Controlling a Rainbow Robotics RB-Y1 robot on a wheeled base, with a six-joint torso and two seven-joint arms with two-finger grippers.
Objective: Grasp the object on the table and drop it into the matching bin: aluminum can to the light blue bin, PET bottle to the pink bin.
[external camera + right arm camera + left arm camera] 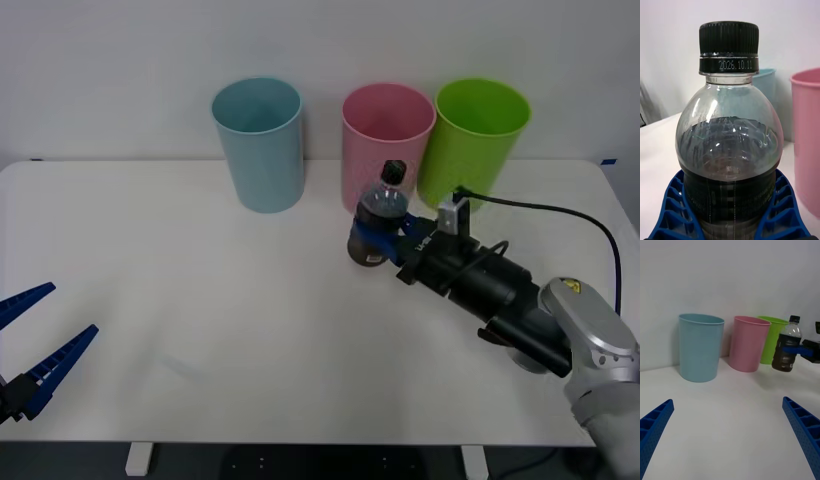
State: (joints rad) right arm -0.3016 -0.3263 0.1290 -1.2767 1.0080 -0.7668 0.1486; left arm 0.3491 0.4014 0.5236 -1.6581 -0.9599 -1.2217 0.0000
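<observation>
The PET bottle, with dark liquid and a black cap, is held slightly tilted just in front of the pink bin. My right gripper is shut on its lower body. In the right wrist view the blue fingers clasp the bottle on both sides. From the left wrist view the bottle seems to hang a little above the table. The light blue bin stands to the left of the pink one. My left gripper is open and empty at the table's front left.
A lime green bin stands right of the pink bin, close behind my right arm. All three bins line the table's far edge against a white wall. A black cable loops from the right wrist.
</observation>
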